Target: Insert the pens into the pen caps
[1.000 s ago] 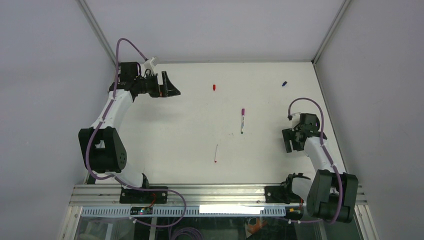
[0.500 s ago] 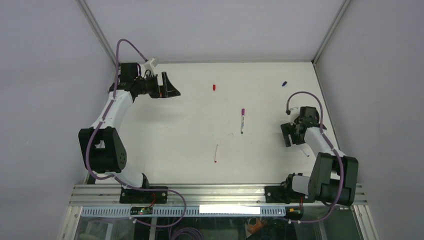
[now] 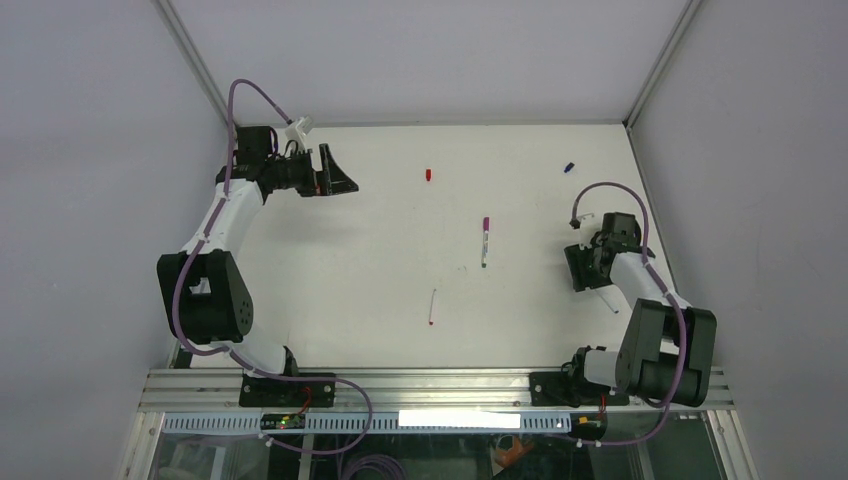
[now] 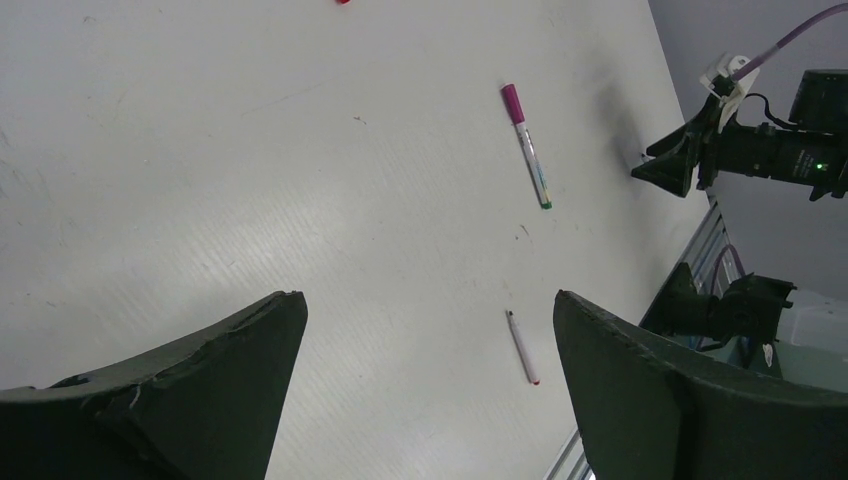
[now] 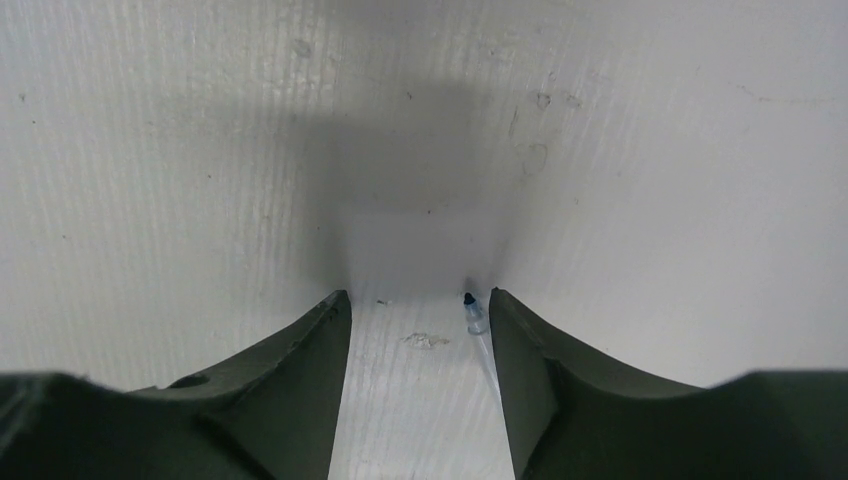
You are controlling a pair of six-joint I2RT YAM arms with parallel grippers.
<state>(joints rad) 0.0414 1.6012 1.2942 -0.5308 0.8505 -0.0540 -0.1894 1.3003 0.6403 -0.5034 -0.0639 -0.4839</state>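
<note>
The right end effector (image 5: 418,294) points down at the white tabletop (image 3: 350,280) near its right edge. Its two fingers are spread apart and grasp nothing. A thin dark-tipped pen (image 5: 476,318) lies between them, hard against the inner edge of one finger; whether it touches cannot be told.

Across the tabletop, at the far left corner, the left end effector (image 4: 427,300) is raised and splayed wide, also empty.

A green-tipped pen (image 3: 484,248) lies at mid-table with the magenta cap (image 3: 486,222) at its far end, in line with the barrel. A red-tipped pen (image 3: 432,305) lies alone nearer the arms' bases, a little left of it.

The red cap (image 3: 428,174) sits toward the far edge, well apart from both pens. The blue cap (image 3: 568,167) rests near the far right corner, well beyond the right end effector.
</note>
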